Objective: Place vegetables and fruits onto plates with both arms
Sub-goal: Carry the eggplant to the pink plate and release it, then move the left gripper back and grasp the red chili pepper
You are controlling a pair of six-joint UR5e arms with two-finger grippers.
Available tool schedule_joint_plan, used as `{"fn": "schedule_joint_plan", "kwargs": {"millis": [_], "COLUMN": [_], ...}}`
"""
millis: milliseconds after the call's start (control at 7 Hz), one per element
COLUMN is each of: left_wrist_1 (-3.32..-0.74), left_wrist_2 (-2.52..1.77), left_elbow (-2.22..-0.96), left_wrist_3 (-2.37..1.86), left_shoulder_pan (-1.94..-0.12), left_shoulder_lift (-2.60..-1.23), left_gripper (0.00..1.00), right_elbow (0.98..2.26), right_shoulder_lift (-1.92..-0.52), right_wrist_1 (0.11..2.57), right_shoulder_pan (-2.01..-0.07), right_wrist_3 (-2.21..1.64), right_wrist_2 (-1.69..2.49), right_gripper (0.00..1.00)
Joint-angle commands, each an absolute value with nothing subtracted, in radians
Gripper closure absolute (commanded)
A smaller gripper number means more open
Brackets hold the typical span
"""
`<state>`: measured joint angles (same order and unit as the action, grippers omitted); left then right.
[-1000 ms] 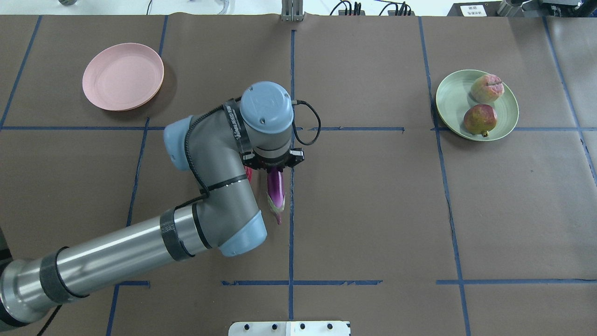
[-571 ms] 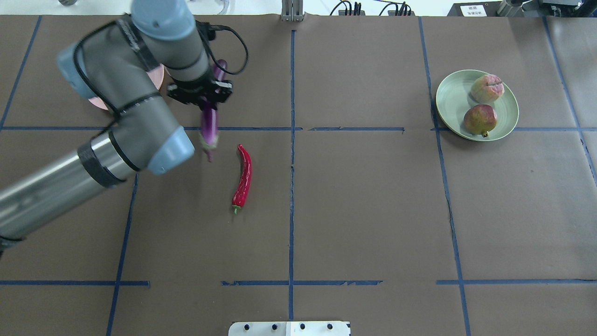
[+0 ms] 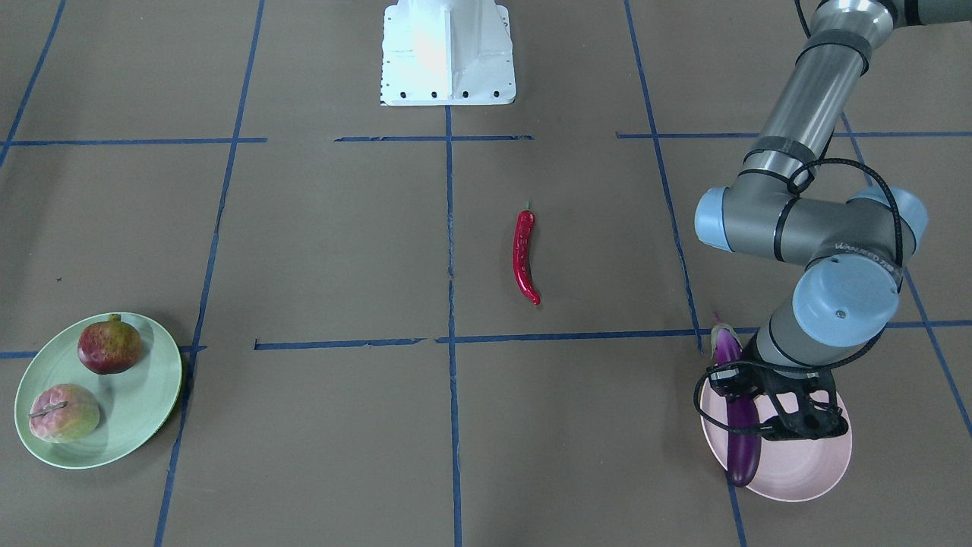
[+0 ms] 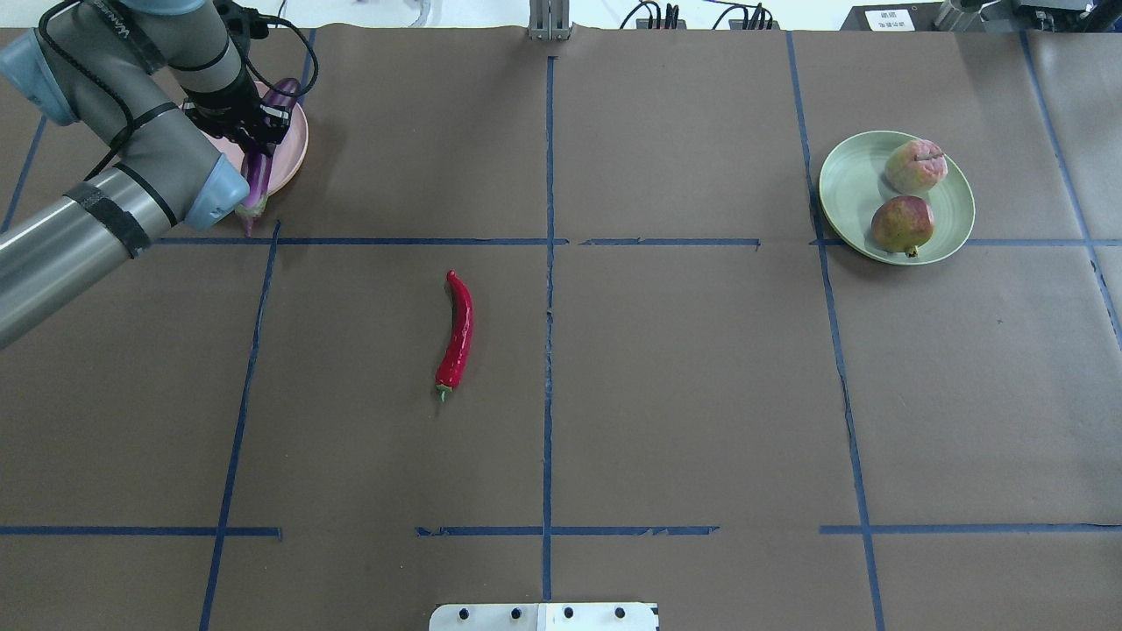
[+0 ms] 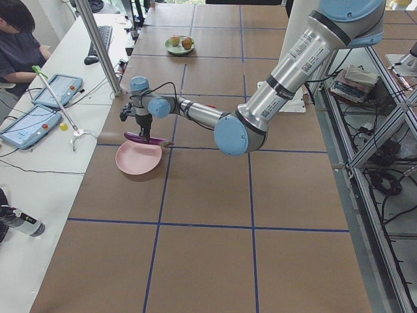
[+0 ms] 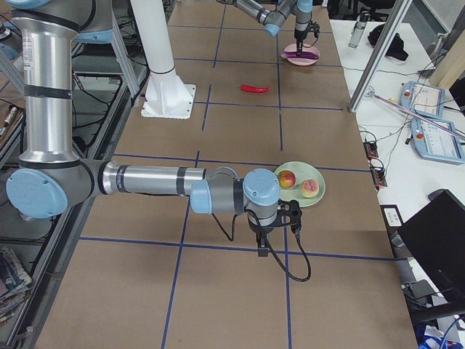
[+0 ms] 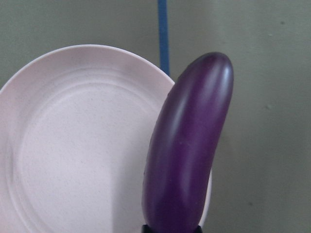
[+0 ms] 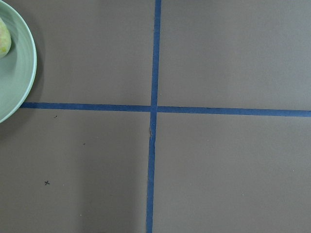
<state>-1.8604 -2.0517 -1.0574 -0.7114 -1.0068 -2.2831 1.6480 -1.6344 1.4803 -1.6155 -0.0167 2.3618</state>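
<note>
My left gripper point(image 4: 252, 130) is shut on the purple eggplant point(image 4: 259, 171) and holds it over the right rim of the pink plate point(image 4: 294, 156). The left wrist view shows the eggplant point(image 7: 189, 145) across the plate's edge point(image 7: 73, 145), partly over the table. The red chili pepper point(image 4: 457, 333) lies on the table near the middle. The green plate point(image 4: 846, 188) at the right holds the pomegranate point(image 4: 902, 224) and the bumpy pink-green fruit point(image 4: 914, 166). My right gripper point(image 6: 275, 225) shows only in the exterior right view, near the green plate; I cannot tell whether it is open or shut.
Brown paper with blue tape lines covers the table. The white base block point(image 3: 446, 53) stands at the robot's edge. The right wrist view shows bare paper and the green plate's rim point(image 8: 19, 73). An operator point(image 5: 19, 45) sits beyond the table's far edge.
My left arm has carried the eggplant from the table's middle to the far left, over the pink plate. The chili pepper, earlier hidden under the arm, is in plain view.
</note>
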Motion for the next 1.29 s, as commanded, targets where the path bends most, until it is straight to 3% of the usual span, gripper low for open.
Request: {"fn": "schedule_joint_plan", "kwargs": {"millis": [0, 286, 571, 857, 1143], "left_wrist_1": [-1.891, -1.862, -1.67, -1.664, -1.663], "left_wrist_2": [-2.06, -2.272, -2.273, -2.251, -2.002], "left_elbow": [-1.026, -1.113, -1.355, -1.503, -1.5], "left_wrist_3": [-0.7, -0.716, -0.821, -1.071, -1.189], "left_shoulder_pan": [-1.015, -1.057, -1.02, -0.813, -0.557], "left_shoulder_lift": [-2.286, -2.283, -2.281, -2.266, -2.266], "left_gripper": [0.0, 0.0, 0.0, 0.0, 0.0], "right_elbow": [1.649, 1.649, 1.651, 1.651, 1.652], "right_shoulder_lift": [-1.635, -1.634, -1.634, -1.634, -1.632], "right_wrist_1": [1.479, 1.479, 1.479, 1.479, 1.479], "right_shoulder_pan": [-1.617, -1.615, -1.615, -1.617, -1.615], "right_wrist_3": [-0.015, -0.015, -0.018, -0.023, -0.025], "right_wrist_2": [2.362, 2.362, 2.362, 2.362, 2.364], "right_gripper": [0.0, 0.0, 0.0, 0.0, 0.0]}}
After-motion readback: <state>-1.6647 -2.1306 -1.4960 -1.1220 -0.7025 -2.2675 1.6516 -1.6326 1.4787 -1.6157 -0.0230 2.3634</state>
